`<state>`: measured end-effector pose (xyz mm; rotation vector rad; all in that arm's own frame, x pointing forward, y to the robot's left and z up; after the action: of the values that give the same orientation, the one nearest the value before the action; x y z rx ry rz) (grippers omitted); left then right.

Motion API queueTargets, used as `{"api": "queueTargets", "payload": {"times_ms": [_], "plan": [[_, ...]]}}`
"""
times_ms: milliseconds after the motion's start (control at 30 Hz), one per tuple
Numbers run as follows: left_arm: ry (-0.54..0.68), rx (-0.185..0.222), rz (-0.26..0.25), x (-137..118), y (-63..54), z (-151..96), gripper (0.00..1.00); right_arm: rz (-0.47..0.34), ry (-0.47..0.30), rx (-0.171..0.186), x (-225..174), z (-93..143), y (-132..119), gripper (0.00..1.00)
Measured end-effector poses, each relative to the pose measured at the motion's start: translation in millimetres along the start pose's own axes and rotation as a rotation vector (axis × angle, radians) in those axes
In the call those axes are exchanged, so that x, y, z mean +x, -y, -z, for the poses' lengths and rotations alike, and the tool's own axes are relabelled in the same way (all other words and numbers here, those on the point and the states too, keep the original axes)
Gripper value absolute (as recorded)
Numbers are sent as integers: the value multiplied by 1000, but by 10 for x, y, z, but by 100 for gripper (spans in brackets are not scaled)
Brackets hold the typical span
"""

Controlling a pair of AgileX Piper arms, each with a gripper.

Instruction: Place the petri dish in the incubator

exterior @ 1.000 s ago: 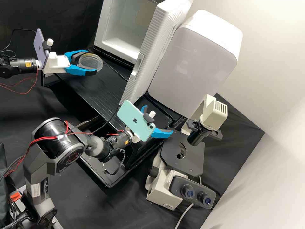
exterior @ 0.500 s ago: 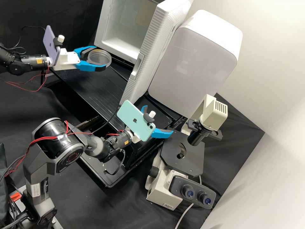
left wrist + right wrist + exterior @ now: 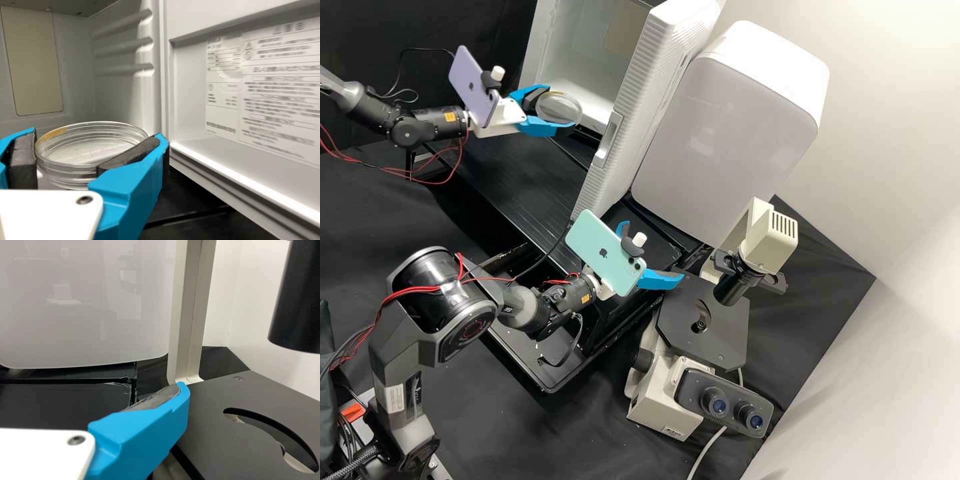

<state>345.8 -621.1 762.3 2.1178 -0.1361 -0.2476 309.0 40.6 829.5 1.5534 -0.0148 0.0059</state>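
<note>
- Left gripper (image 3: 555, 110): closed on the petri dish, one dark pad on each side of its rim.
- Petri dish (image 3: 85, 150): clear and lidded, held level in the air at the mouth of the incubator.
- Incubator (image 3: 587, 67): white, with its door (image 3: 640, 100) swung open.
- Right gripper (image 3: 663, 279): low, just beside the microscope stage (image 3: 703, 320). It is open.
- Microscope (image 3: 707, 373): white, at the bench's right end.
</note>
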Motion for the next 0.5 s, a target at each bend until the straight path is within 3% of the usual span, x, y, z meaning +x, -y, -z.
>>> {"api": "queueTargets", "payload": {"times_ms": [367, 500], "plan": [[-97, -31, 25, 416, -43, -51, 0, 0, 0, 0, 0, 0, 0, 100], [-134, -12, 25, 568, -66, -68, 0, 0, 0, 0, 0, 0, 0, 100]]}}
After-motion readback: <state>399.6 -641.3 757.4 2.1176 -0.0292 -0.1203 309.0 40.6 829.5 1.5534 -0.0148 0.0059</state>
